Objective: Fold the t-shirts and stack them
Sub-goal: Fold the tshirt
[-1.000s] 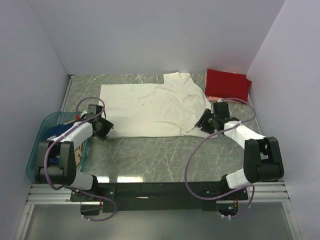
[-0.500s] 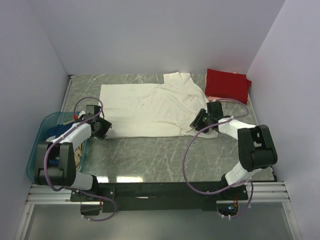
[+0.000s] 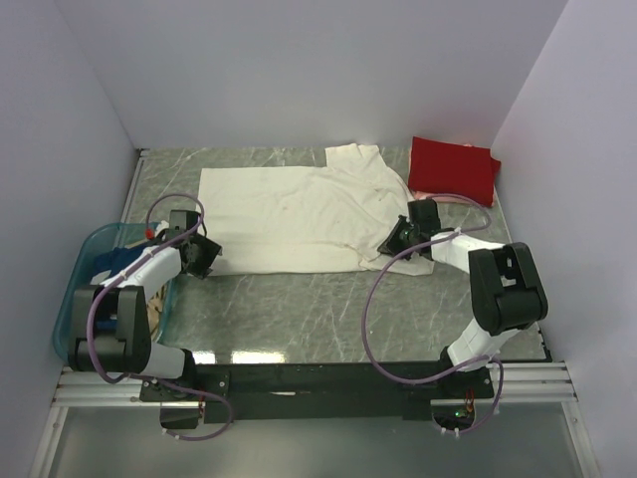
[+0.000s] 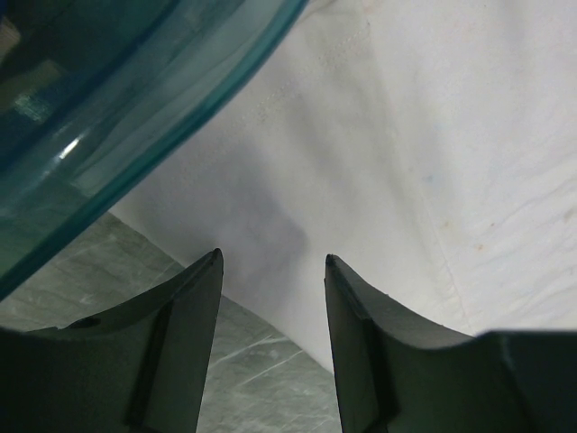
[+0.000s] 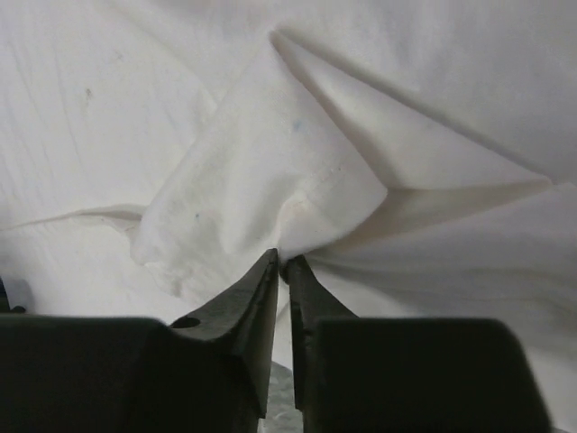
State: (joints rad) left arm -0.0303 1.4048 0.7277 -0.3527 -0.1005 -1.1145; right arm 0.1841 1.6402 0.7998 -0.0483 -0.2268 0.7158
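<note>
Right tool [image 5: 282, 260], now tight on cream-white t-shirt [image 3: 289, 214]

A cream-white t-shirt [image 3: 289, 214] is lying spread across the middle of the marbled table [image 3: 299, 309]. A folded red t-shirt [image 3: 455, 167] is sitting in the upper right corner. The right gripper [image 3: 395, 240] is touching the cream-white t-shirt's right edge, perhaps pinching it. The left gripper [image 3: 207, 258] is hovering at its lower left corner, beside a teal basket [image 3: 68, 307].

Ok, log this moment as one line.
left gripper open over cream t-shirt edge | right gripper shut on its fold | red t-shirt folded
</note>
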